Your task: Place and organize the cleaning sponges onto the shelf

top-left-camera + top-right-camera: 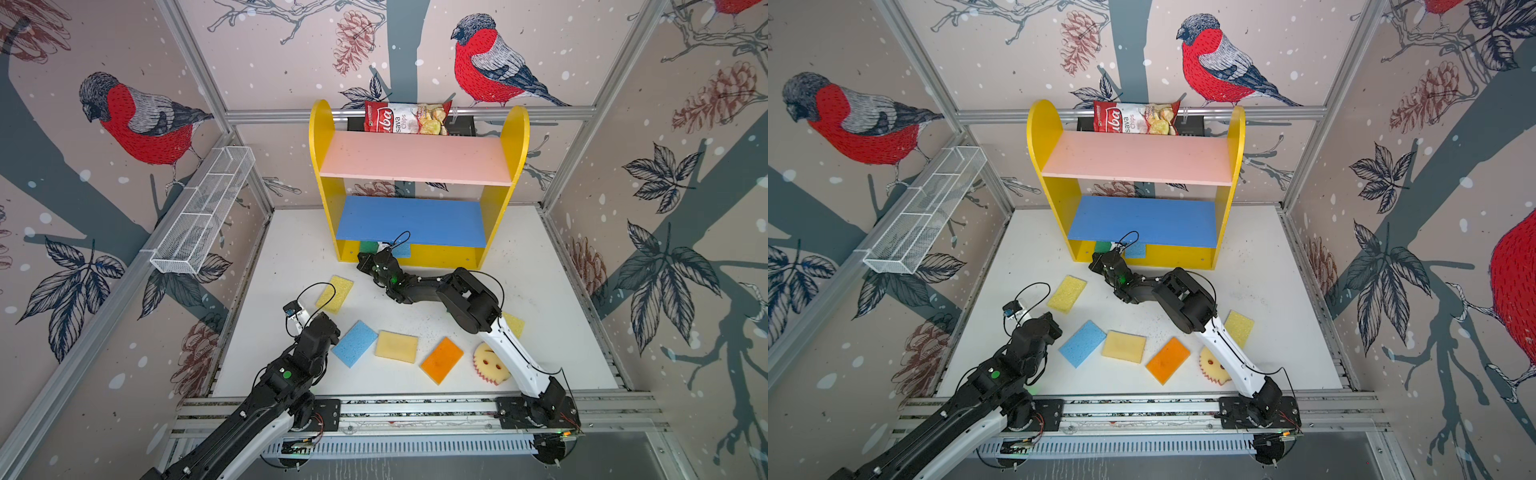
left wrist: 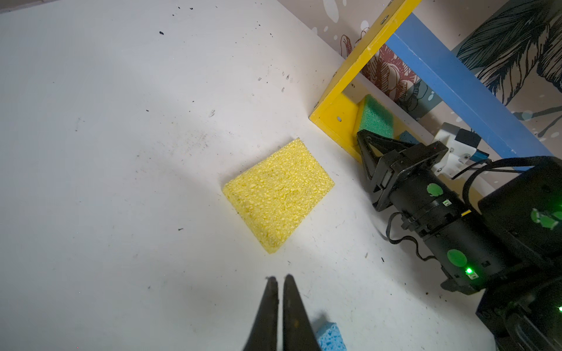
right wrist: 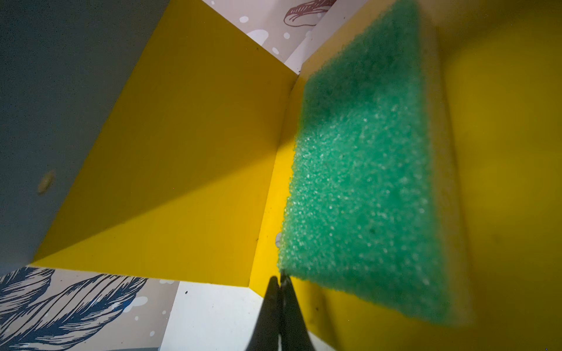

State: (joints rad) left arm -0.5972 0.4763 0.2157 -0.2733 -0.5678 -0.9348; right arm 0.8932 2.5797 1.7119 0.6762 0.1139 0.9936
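My right claw [image 3: 280,281], pressed together, sits at a corner of the green sponge [image 3: 365,182] on the bottom board of the shelf [image 3: 182,152]. I'd nudge slowly, squaring it against the side. My left claw [image 2: 280,280], also pressed together, hovers by the yellow sponge [image 2: 278,194].

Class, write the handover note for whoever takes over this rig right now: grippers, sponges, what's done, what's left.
Left gripper: shut, empty, above the table near a yellow sponge.
Right gripper: shut, tips at a corner of the green sponge.
Done: green sponge and a blue sponge lie on the shelf base.
Left: six more lie on the table, the smiley sponge among them.
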